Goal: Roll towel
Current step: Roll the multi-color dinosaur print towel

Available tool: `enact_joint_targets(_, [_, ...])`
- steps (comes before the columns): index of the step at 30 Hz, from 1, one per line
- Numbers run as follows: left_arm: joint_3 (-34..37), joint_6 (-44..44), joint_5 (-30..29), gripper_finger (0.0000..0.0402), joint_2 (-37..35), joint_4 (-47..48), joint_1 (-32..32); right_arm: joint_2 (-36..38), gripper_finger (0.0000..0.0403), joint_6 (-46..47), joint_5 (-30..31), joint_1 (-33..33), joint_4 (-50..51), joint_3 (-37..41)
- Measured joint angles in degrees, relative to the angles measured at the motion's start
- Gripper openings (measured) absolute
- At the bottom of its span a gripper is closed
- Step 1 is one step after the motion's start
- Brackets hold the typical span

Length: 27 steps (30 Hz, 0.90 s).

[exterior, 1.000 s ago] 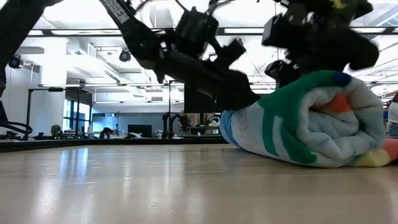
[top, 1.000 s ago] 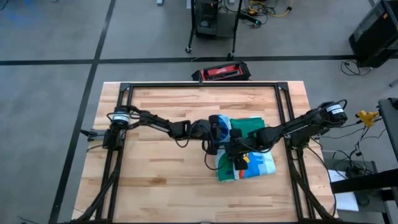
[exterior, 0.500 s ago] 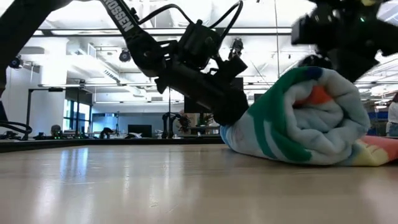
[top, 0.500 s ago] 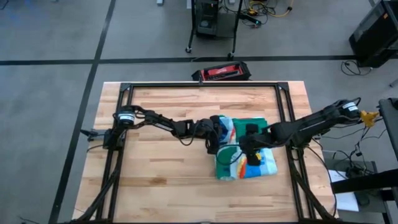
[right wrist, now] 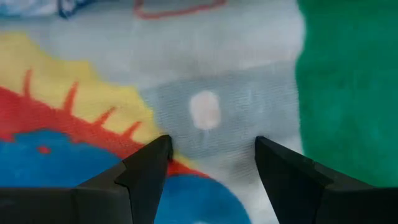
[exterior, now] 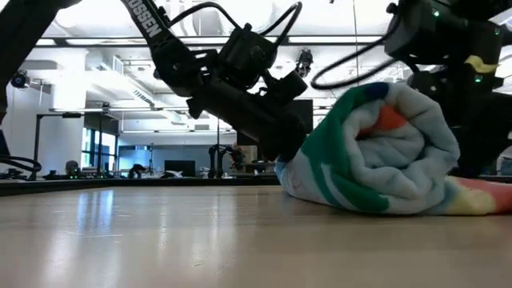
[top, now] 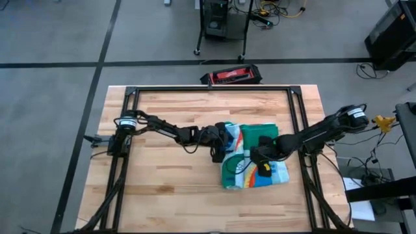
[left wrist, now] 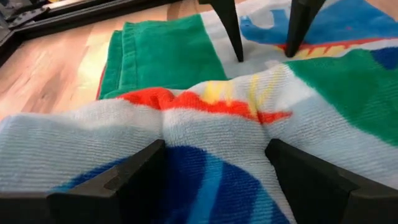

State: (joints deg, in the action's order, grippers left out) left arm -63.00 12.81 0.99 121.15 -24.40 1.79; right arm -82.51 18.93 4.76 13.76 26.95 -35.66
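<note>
Green-bordered and printed with bright dinosaurs, the towel (top: pixel 252 162) lies partly rolled on the right half of the wooden table (top: pixel 169 195), its roll a fat bundle with a flat green-edged flap spread out to the right of it. From table height the roll (exterior: pixel 384 152) stands thick, with bands of green, pale blue and a patch of orange curling into its end, and its loose edge trailing on the boards. Both dark arms meet at it. The left gripper (top: pixel 220 144) reaches in from the left side of the table and presses against the left side of the roll; in its own wrist view the left gripper's fingers (left wrist: pixel 134 180) stand wide apart with a hump of red, yellow and blue cloth bulging between them, not pinched. The right gripper (top: pixel 263 159) comes across from the right and sits on the flat part of the towel, its fingers (right wrist: pixel 146 171) spread and resting against white, red, yellow and blue print beside a green band, clamping nothing. Beyond the table's far edge a red and black case (top: pixel 231 75) lies on the grey floor.
</note>
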Motion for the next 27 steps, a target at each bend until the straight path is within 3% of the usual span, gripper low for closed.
enact_joint_targets(5, [2.01, 0.14, -0.03, 0.0276, -3.27, 3.97, -1.59, -5.87, 0.0224, -2.97, -0.29, 0.00, -11.65, -1.46])
enact_joint_targets(10, [5.26, -1.53, -2.40, 0.0276, -8.28, 11.64, -3.27, -9.84, 0.0224, -4.57, 0.11, 0.01, -13.41, -6.10])
enact_joint_targets(16, [14.16, -6.13, -5.14, 0.0276, -16.51, 14.08, -4.41, -12.74, 0.0224, -6.13, 1.26, -0.02, -17.61, -9.85])
enact_joint_targets(21, [20.46, -8.73, -6.20, 0.0276, -22.36, 14.46, -4.62, -12.88, 0.0224, -4.17, 1.56, 0.70, -14.81, -10.55])
enact_joint_targets(27, [22.31, -8.84, -6.29, 0.0276, -22.70, 10.32, -4.64, -7.61, 0.0224, -4.96, 1.25, 2.23, -12.61, -10.47])
